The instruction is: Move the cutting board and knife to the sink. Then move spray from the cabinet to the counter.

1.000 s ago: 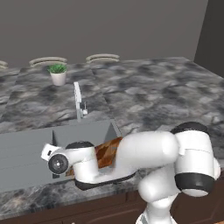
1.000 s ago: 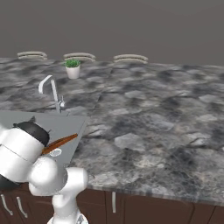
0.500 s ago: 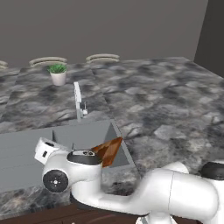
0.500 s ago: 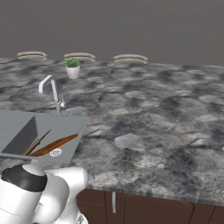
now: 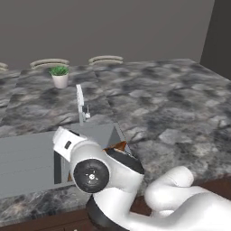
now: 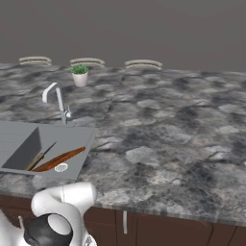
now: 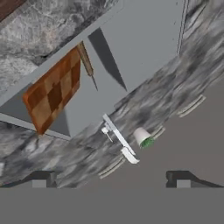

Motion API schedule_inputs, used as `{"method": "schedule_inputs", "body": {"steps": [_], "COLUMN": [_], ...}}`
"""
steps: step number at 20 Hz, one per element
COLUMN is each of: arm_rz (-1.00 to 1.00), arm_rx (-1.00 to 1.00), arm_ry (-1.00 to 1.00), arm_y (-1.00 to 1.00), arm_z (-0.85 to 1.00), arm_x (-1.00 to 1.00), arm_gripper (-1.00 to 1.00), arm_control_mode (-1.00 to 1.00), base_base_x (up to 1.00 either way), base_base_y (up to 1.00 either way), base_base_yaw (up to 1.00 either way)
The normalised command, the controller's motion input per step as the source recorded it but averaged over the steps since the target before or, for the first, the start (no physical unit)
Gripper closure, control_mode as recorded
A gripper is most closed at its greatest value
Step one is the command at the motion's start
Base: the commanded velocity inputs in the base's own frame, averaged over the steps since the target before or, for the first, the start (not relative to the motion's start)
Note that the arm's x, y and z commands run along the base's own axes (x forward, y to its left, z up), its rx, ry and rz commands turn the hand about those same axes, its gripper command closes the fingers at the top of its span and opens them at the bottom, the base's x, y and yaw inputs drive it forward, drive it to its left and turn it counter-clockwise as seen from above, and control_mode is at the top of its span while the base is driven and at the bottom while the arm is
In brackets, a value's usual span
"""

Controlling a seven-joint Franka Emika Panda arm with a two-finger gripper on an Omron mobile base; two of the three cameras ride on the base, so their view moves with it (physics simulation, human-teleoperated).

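Note:
The checkered wooden cutting board (image 7: 54, 92) leans inside the grey sink (image 7: 144, 39), tilted against its wall. From the right base view the cutting board (image 6: 60, 159) shows edge-on in the sink (image 6: 29, 144). The slim brown knife (image 7: 86, 59) lies beside it on the basin floor, and the knife (image 6: 41, 156) rests left of the board. My gripper (image 7: 111, 181) is open and empty, well away from the sink and looking across it. The marbled counter (image 6: 158, 139) surrounds the basin. The spray is out of view.
A curved chrome faucet (image 6: 57, 98) stands behind the sink, with a small potted plant (image 6: 79, 75) further back. My white arm (image 5: 103, 176) is folded low in front of the counter edge. Dark drawers with a silver handle (image 6: 125, 222) sit below.
My arm has pulled back from over the sink and folded down toward the base. The board and knife stay in the sink. The gripper stays open.

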Motion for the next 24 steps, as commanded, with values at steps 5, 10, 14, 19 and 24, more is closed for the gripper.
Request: {"method": "schedule_inputs", "body": {"steps": [5, 10, 14, 19, 24], "arm_rz": [0.00, 0.00, 0.00, -0.02, -0.01], "arm_rx": [0.09, 0.13, 0.02, -0.05, -0.06], "arm_ry": [0.58, 0.84, 0.28, -0.11, -0.22], "arm_y": [-0.75, -0.77, -0.26, -0.19, -0.07], "arm_z": [0.89, 0.41, 0.03, -0.07, 0.00], "arm_x": [-0.12, 0.00, 0.00, -0.03, -0.06], "arm_gripper": [-1.00, -1.00, -1.00, -1.00, -1.00], "arm_control_mode": [-1.00, -1.00, -1.00, -1.00, -1.00], "base_base_x": [0.00, 0.00, 0.00, 0.00, 0.00], "base_base_y": [0.00, 0.00, 0.00, 0.00, 0.00], "base_base_yaw": [0.00, 0.00, 0.00, 0.00, 0.00]}}
